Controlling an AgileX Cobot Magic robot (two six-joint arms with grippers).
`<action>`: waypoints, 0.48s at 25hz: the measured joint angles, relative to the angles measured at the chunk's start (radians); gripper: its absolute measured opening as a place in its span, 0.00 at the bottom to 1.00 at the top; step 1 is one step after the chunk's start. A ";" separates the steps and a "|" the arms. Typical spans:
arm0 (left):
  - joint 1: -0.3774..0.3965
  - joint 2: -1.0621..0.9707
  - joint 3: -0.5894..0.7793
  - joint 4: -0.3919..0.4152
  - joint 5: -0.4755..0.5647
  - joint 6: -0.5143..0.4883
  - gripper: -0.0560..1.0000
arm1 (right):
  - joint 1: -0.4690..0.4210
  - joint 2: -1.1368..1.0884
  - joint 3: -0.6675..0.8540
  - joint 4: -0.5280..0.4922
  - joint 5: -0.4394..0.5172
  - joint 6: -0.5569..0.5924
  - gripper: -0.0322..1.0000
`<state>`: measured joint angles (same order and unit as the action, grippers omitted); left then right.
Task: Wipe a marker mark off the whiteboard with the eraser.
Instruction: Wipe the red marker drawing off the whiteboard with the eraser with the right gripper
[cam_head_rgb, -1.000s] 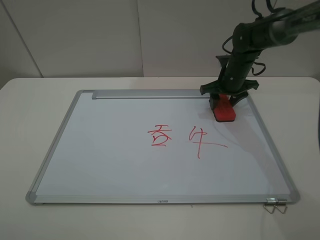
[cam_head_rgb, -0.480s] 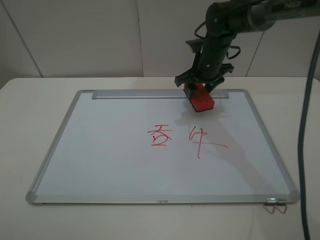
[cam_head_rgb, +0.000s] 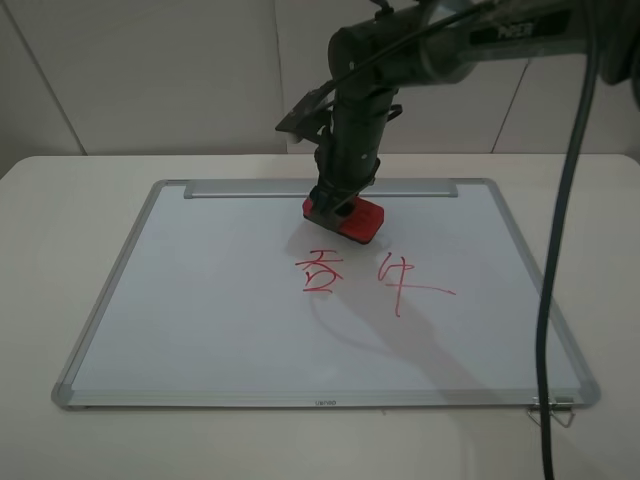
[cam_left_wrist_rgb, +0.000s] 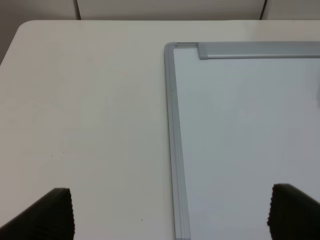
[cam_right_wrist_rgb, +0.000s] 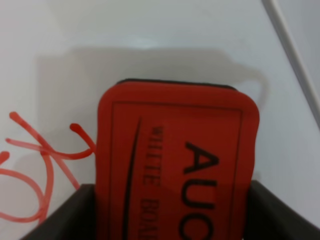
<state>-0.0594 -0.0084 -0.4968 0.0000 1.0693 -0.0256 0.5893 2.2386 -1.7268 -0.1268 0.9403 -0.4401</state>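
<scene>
The whiteboard (cam_head_rgb: 200, 300) lies flat on the table. My right gripper (cam_head_rgb: 338, 205) reaches across the middle and is shut on the red eraser (cam_head_rgb: 350, 220), held tilted low over the board just beyond the marker mark (cam_head_rgb: 320, 272). I cannot tell whether the felt touches the board. The right wrist view shows the eraser (cam_right_wrist_rgb: 175, 165) between my dark fingers (cam_right_wrist_rgb: 280, 212), with red strokes of the mark (cam_right_wrist_rgb: 40, 165) beside it. My left gripper (cam_left_wrist_rgb: 170, 195) is open and raised, well short of the board's far left corner (cam_left_wrist_rgb: 172, 47); the exterior view does not show it.
A second red mark with a long horizontal tail (cam_head_rgb: 410, 283) sits right of the task mark. The metal tray strip (cam_head_rgb: 250, 188) runs along the board's far edge. A metal clip (cam_head_rgb: 553, 410) lies at the near right corner. The right arm's cable (cam_head_rgb: 560, 250) hangs at the right.
The right arm has swung left along the far edge with the eraser, from the board's far right corner to just beyond the small mark.
</scene>
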 joint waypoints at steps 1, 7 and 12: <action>0.000 0.000 0.000 0.000 0.000 0.000 0.79 | 0.004 0.007 -0.001 -0.003 -0.003 -0.026 0.52; 0.000 0.000 0.000 0.000 0.000 0.000 0.79 | 0.006 0.049 -0.003 -0.004 -0.004 -0.156 0.52; 0.000 0.000 0.000 0.000 0.000 0.000 0.79 | 0.006 0.065 -0.003 -0.006 -0.015 -0.191 0.52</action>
<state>-0.0594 -0.0084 -0.4968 0.0000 1.0693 -0.0256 0.5953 2.3032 -1.7301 -0.1331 0.9258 -0.6312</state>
